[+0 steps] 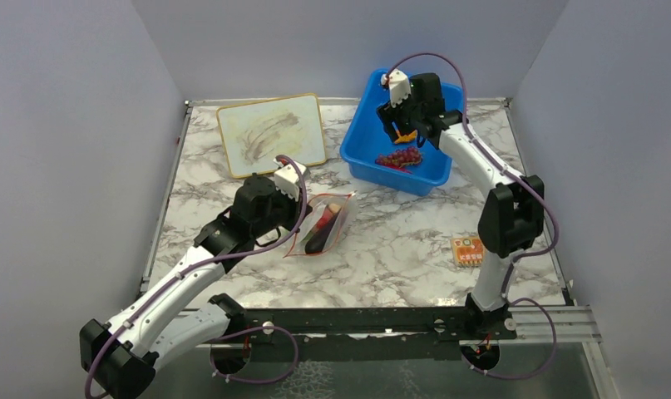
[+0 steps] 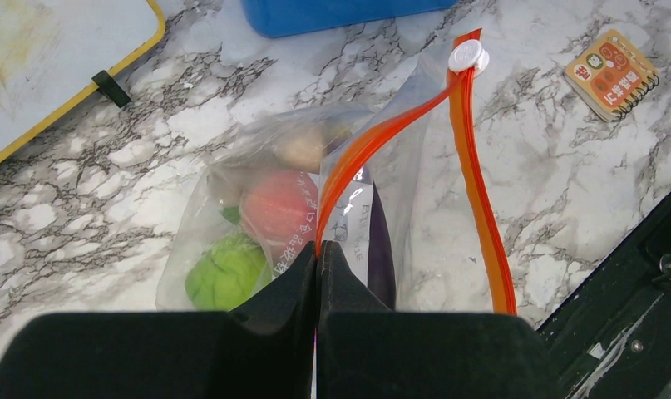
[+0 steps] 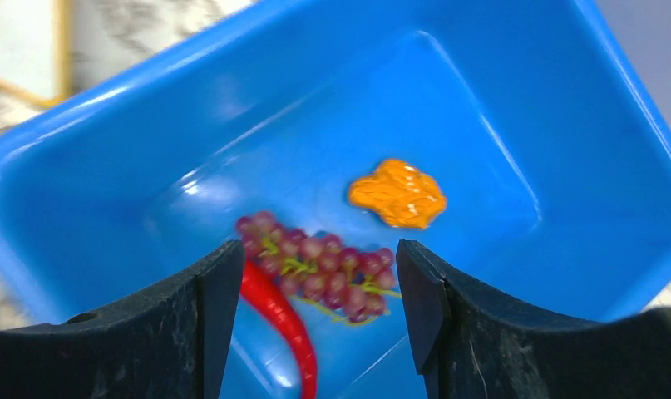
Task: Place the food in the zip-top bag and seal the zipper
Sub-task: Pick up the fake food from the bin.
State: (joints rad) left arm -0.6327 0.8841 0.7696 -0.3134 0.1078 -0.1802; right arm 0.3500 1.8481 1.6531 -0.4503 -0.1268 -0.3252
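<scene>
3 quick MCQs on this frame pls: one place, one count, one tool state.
1. Where is the grape bunch?
A. inside the blue bin
B. outside it, to its left
C. outside it, at its near side

2. How many food pieces lie in the blue bin?
A. one
B. three
C. five

3. What state is the left tool in?
A. wide open
B. shut on the zipper
C. out of view

Answers:
1 A: the right wrist view shows the bunch lying on the bin floor.
2 B: the grape bunch, a red chili and an orange piece are all that show there.
3 B: in the left wrist view its fingers are pressed together with the orange-red strip running in between them.
</scene>
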